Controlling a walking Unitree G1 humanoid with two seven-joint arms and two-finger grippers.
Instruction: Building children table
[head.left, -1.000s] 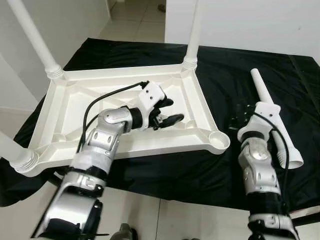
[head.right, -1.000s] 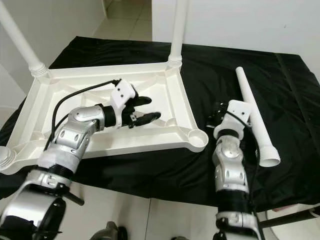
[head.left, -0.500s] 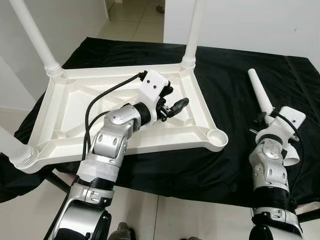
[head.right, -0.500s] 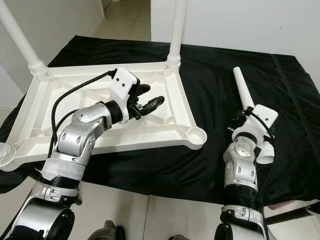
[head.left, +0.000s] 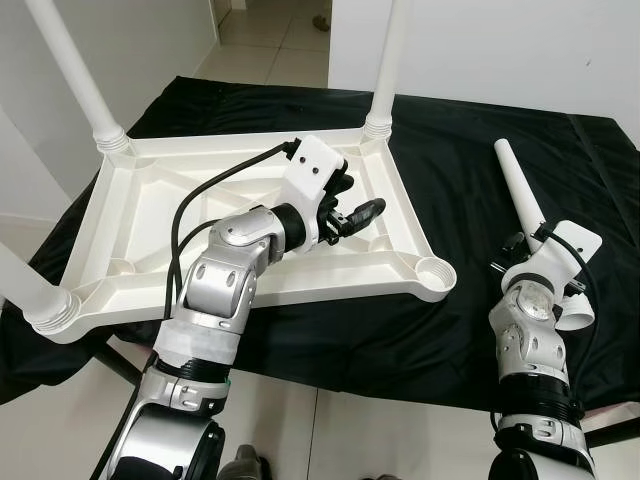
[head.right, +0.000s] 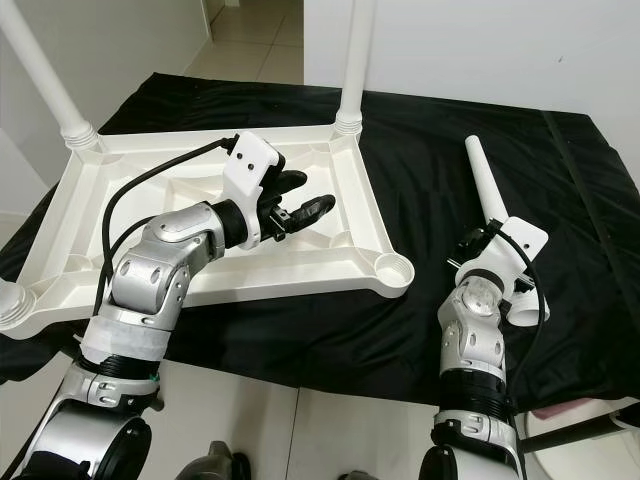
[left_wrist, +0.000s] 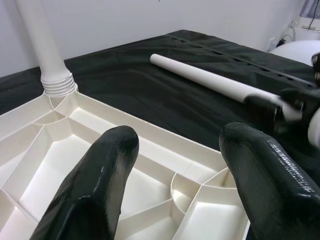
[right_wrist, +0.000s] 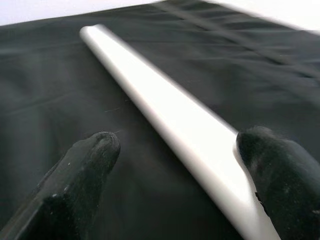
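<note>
The loose leg (head.left: 532, 225) lies on the desk's (head.left: 450, 150) right side, long axis running near-to-far — right hand (right_wrist: 180, 165) spread wide straddling its near end, left hand (head.left: 352, 213) open over the tabletop (head.left: 130, 220).

A home, judging by what's seen: pale tiled floor (head.left: 270, 40) and plain white walls (head.left: 480, 45) beyond the left gripper (head.left: 352, 212), a black cloth (head.left: 450, 150) spread underneath it.
</note>
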